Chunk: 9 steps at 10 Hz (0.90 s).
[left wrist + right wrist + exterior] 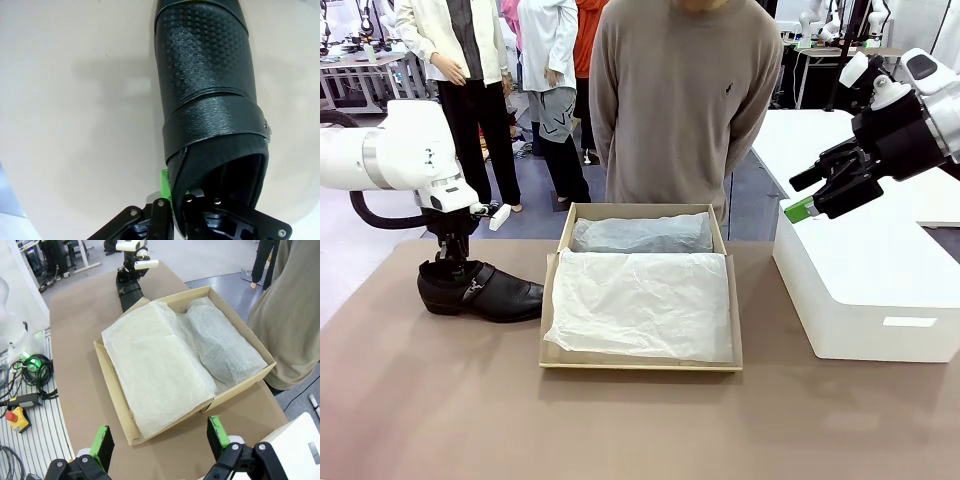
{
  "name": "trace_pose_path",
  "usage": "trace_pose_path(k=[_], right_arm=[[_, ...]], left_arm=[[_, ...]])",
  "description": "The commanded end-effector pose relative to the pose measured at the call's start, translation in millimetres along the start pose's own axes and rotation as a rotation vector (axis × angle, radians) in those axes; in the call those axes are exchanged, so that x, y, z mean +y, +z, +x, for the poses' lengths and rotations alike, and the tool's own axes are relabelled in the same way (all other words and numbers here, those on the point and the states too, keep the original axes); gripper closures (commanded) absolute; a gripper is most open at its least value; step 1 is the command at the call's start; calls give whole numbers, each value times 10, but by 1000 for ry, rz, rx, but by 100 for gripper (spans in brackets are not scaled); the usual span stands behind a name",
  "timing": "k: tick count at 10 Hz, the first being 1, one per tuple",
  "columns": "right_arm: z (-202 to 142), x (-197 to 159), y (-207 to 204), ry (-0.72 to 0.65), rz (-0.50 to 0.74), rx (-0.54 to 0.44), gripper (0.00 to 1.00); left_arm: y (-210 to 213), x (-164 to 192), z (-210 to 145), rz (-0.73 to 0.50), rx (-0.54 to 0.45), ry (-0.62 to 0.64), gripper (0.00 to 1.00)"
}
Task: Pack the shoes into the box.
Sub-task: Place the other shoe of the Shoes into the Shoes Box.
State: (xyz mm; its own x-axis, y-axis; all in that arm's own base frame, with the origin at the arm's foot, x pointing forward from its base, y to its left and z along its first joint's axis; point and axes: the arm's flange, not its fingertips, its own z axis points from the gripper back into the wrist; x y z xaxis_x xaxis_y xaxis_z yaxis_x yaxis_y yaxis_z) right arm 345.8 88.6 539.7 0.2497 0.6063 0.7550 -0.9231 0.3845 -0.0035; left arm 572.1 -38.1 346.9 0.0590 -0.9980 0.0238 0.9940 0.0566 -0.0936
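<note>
Left gripper (453,262) pinches the side rim of the glossy black leather shoe (490,292) on the table (420,400) just beside the brown cardboard box (548,320), so a straight lift clearing its wall seems wise.

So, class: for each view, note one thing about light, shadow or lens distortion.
Front view: even light, only a faint shadow along the front of the box. Left wrist view: the shoe throws a soft, blurred shadow on the table. Right wrist view: the wide-angle lens bends the table's edges.
</note>
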Motion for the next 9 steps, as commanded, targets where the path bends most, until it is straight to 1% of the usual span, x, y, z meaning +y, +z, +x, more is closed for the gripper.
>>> trace_pose_path(k=[1, 2, 3, 4, 6, 8, 9], right_arm=[[4, -38, -22, 26, 12, -32, 0], [4, -38, -22, 26, 12, -32, 0], [4, -38, -22, 26, 12, -32, 0], [4, -38, -22, 26, 12, -32, 0], [4, -38, -22, 26, 12, -32, 0], [4, -38, -22, 26, 12, -32, 0], [4, -38, -22, 26, 12, -32, 0]], left_arm=[[109, -58, -116, 26, 13, 11, 100], [196, -102, -180, 50, -26, 36, 100], [331, -159, -241, 71, -42, 76, 100], [499, -216, -299, 84, -56, 146, 100], [815, -329, -390, 72, -129, 276, 100], [1047, -410, -469, 42, -197, 461, 100], [1137, -453, -503, 7, -240, 508, 100]])
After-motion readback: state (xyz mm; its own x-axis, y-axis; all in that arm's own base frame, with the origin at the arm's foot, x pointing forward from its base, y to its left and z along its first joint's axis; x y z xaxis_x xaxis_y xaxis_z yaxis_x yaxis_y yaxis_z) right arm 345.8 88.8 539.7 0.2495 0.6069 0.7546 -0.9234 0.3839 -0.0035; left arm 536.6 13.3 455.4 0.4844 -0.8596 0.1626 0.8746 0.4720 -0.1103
